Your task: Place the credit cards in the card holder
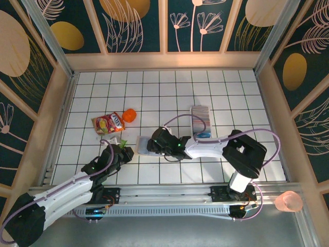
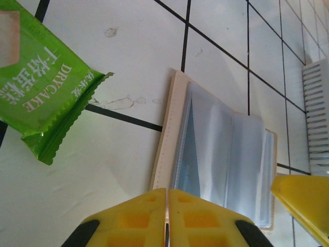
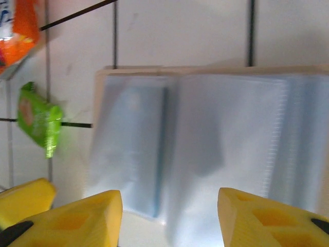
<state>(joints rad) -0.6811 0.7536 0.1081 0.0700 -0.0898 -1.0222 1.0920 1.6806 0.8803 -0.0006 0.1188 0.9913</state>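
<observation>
The card holder [image 1: 142, 142] lies open on the tiles, beige cover underneath and clear grey-blue sleeves [image 2: 226, 154] facing up. My left gripper [image 2: 167, 198] is shut, its tips at the holder's near beige edge [image 2: 167, 149]; whether it pinches that edge I cannot tell. From the other side my right gripper [image 3: 169, 206] stands open just over the sleeves [image 3: 205, 144], nothing between its fingers. One of its yellow fingers [image 2: 303, 200] shows in the left wrist view. The credit cards [image 1: 200, 117] stand in a row to the right, behind the right arm.
A green snack packet [image 2: 41, 98] lies just left of the holder. A red-orange pouch [image 1: 108, 123] with a round orange object beside it lies further back left. The white ribbed tray [image 2: 316, 113] holds the cards. Wooden walls ring the tiled floor.
</observation>
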